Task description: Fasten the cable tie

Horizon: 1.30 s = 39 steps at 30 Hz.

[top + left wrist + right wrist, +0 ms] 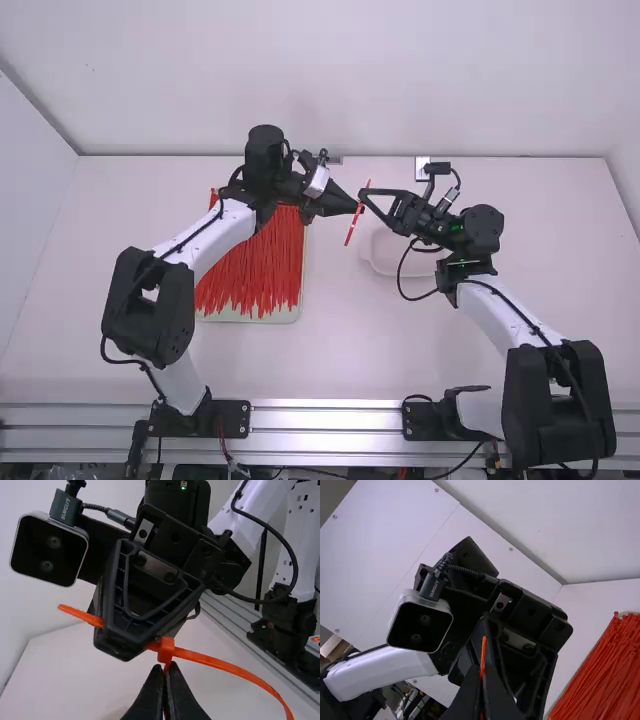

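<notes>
- White table: a tray holds a heap of red ties; a pale dish lies nearby.
- One cable tie is pinched by the left claw and the right claw.

The cable tie is a thin orange-red plastic strap with a small square head, the strap running out on both sides of it. It is held in the air above the worktop, steeply tilted, pinched between the left claw and the right claw.
</notes>
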### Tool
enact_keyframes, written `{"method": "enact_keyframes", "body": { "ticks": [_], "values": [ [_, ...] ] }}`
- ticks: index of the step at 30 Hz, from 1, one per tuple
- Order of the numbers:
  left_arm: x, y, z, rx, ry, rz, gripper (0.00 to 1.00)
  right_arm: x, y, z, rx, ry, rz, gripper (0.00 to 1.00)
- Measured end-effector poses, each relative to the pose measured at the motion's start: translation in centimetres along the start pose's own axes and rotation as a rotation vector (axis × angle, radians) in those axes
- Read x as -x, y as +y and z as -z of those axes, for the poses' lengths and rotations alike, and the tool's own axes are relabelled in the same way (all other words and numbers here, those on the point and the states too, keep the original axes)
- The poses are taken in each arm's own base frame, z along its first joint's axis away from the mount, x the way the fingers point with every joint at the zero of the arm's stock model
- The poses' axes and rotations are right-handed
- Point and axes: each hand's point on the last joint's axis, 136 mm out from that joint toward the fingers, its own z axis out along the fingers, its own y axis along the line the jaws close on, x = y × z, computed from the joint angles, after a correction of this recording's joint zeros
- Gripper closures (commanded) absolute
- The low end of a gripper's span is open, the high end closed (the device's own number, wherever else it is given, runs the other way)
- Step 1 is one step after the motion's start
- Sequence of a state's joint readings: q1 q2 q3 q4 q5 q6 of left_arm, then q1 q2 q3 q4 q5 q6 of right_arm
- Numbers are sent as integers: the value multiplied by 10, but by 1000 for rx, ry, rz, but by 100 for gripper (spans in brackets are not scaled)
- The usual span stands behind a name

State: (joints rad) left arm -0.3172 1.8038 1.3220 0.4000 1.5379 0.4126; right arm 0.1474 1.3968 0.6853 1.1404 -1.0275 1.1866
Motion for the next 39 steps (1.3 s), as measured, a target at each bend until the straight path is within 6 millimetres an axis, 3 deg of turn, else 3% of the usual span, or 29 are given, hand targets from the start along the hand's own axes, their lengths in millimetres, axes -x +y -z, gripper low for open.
{"method": "enact_keyframes", "body": {
  "ticks": [13, 24, 39],
  "values": [
    [-2, 0, 0, 4, 2, 22, 98, 1, -1, 4, -2, 9, 123, 100],
    [-9, -4, 0, 1, 2, 4, 98, -5, -2, 1, 9, 42, 129, 100],
    [-8, -6, 1, -6, -2, -4, 98, 12, 11, -9, 17, 80, 114, 100]
  ]
}}
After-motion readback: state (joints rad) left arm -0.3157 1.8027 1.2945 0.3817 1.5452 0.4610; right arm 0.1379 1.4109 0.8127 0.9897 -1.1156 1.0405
